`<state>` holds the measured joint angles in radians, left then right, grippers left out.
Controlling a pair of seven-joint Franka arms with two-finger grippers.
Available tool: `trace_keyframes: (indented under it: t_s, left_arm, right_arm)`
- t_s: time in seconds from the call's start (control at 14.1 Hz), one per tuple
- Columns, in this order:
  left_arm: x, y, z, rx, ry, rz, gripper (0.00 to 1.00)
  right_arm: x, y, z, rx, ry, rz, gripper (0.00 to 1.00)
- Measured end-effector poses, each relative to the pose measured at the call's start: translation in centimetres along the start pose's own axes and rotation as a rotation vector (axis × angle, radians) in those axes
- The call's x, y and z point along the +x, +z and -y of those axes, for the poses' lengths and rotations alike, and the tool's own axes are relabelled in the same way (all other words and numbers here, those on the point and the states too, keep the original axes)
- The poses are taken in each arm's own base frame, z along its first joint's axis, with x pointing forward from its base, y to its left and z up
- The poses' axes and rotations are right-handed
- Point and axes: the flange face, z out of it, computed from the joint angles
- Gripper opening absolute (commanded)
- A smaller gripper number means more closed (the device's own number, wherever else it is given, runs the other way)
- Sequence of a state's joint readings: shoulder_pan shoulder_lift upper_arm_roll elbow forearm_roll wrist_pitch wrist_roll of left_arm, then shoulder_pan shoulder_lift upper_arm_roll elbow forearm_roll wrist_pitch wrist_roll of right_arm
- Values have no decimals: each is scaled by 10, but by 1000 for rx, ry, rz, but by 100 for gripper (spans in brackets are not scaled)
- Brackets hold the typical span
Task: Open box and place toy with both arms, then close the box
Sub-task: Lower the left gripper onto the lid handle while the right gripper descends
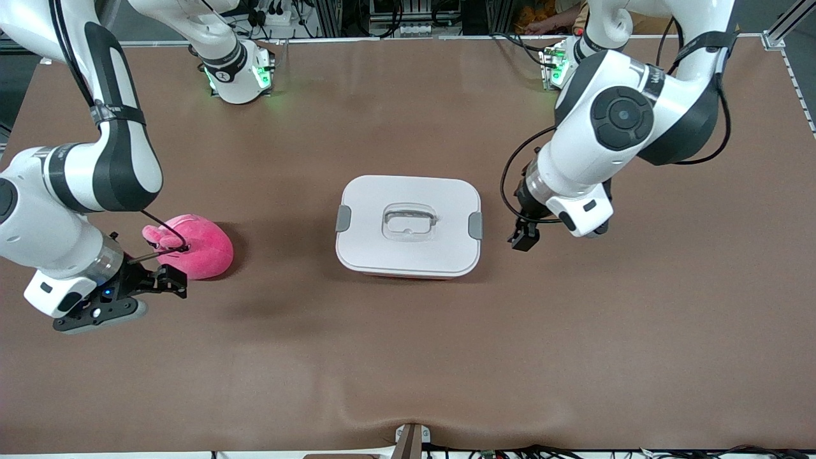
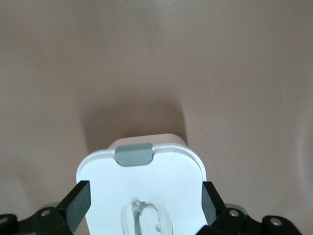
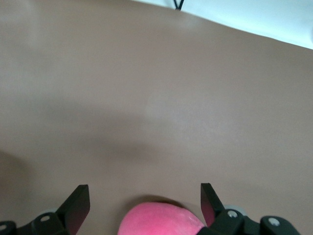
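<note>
While spread wide, right fingers high above the table.

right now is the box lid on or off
On. The white lid sits flat over the box, both grey side clips at its edges, and the toy lies outside on the table.

The box, a rounded white-lidded tub with a clear recessed handle and grey clips at both ends, sits shut at the centre of the front view. The toy, a hot-pink plush, lies at middle left.
</note>
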<state>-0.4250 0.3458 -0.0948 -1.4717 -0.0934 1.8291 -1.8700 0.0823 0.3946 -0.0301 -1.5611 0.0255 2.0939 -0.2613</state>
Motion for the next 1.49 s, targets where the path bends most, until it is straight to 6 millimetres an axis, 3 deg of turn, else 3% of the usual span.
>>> trace_keyframes:
  t_s: [0.21,0.35,0.57,0.71,1.06,1.27,1.49]
  left_arm:
    - [-23,19,-2,-13,-57,7,100]
    - [-34,30,-2,-17,-96,11,100]
    - [-49,42,-3,-32,-135,21,100]
    - [-58,49,-4,-48,-166,31,100]
    - [-84,69,1,-43,-185,24,100]
    - [-112,84,5,-68,-217,-28,100]
    - [-144,99,11,-76,-235,-38,100]
  right_arm:
    - [-27,-17,3,14,-73,40,100]
    - [-46,-31,-7,34,-168,84,100]
    - [-62,-42,-22,70,-356,106,100]
    - [-67,-43,-21,102,-513,128,100]
    - [-74,-36,-14,168,-812,159,100]
    - [-82,-16,1,208,-888,194,100]
    - [-95,7,2,235,-903,224,100]
